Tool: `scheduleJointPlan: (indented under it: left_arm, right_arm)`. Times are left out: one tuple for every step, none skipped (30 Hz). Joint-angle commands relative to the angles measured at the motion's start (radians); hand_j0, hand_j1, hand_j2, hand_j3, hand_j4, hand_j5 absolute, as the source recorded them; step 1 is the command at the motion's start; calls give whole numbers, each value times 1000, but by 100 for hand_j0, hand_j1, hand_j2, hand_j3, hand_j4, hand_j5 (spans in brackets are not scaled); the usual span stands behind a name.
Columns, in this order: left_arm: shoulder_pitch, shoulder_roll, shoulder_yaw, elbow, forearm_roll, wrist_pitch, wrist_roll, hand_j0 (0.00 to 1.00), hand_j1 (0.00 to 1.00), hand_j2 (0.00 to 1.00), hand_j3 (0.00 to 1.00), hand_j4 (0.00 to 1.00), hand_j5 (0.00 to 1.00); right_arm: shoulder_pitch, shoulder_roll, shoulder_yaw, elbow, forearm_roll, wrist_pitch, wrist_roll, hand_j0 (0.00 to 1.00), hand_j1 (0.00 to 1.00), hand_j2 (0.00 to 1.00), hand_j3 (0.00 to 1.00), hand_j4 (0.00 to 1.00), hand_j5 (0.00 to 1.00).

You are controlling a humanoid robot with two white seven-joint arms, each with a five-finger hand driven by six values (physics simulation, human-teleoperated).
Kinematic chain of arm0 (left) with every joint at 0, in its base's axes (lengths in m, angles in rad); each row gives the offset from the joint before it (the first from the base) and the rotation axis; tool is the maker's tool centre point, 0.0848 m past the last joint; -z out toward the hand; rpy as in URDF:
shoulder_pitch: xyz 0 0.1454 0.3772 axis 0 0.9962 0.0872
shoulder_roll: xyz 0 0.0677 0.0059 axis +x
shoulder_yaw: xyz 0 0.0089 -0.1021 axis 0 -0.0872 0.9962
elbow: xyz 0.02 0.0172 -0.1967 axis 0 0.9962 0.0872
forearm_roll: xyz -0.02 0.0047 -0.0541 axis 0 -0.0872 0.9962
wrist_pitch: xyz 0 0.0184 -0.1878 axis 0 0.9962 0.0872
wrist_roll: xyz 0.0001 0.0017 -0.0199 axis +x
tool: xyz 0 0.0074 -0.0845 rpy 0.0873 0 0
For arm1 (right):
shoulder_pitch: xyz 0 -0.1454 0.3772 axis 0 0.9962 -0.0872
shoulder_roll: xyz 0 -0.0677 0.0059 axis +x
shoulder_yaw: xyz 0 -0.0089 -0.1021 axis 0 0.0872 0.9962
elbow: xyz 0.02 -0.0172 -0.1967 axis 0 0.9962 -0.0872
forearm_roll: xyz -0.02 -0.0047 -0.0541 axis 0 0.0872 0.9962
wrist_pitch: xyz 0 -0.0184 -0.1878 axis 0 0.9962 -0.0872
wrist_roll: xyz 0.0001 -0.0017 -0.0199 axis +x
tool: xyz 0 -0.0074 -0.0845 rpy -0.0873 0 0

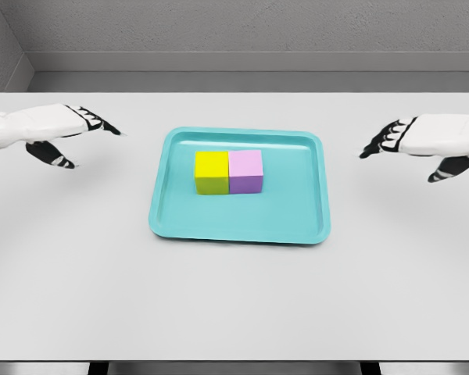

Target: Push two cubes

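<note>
Two cubes seen from the head view, a yellow cube (pixel 212 172) and a purple cube (pixel 246 171), side by side and touching face to face on a teal tray (pixel 239 227). Set slightly toward the tray's far edge, near its middle from left to right, well clear of all four raised rims. Tray itself resting near the centre of the white worktop (pixel 234 305), a little closer to the far edge than the near one.

Left hand (pixel 74 137) hovering off the tray's left rim, toward the worktop's left edge, fingers spread and relaxed, pointing inward, pinching nothing. Right hand (pixel 406 144) mirrored off the tray's right rim, toward the right edge, likewise spread, pointing inward, empty. Both well apart from the cubes and from the tray.

Judged as either a ready pose or a finished one: cubes already pressed together, hands flanking at matching positions on either side. Impossible to tell which from this alone.

Open room: bare tray floor on every side of the pair, widest toward the near rim; low rims likely to stop a cube pushed too far. Broad bare worktop all around the tray for arm travel.
</note>
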Motion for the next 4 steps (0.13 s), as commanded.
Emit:
scheduleJointPlan:
  left_arm:
    - [0, 28, 17, 38, 15, 3, 0, 100, 100, 100, 100, 100, 100]
    - [0, 29, 18, 38, 15, 3, 0, 100, 100, 100, 100, 100, 100]
    - [0, 29, 18, 38, 15, 3, 0, 100, 100, 100, 100, 100, 100]
    - [0, 31, 18, 38, 15, 3, 0, 100, 100, 100, 100, 100, 100]
  right_arm:
    - [0, -9, -8, -1, -23, 3, 0, 99, 99, 99, 99, 99, 99]
    - [2, -5, -8, 1, -23, 3, 0, 99, 99, 99, 99, 99, 99]
    - [5, 2, -8, 2, -23, 3, 0, 99, 99, 99, 99, 99, 99]
    - [6, 2, -8, 2, -23, 3, 0, 99, 99, 99, 99, 99, 99]
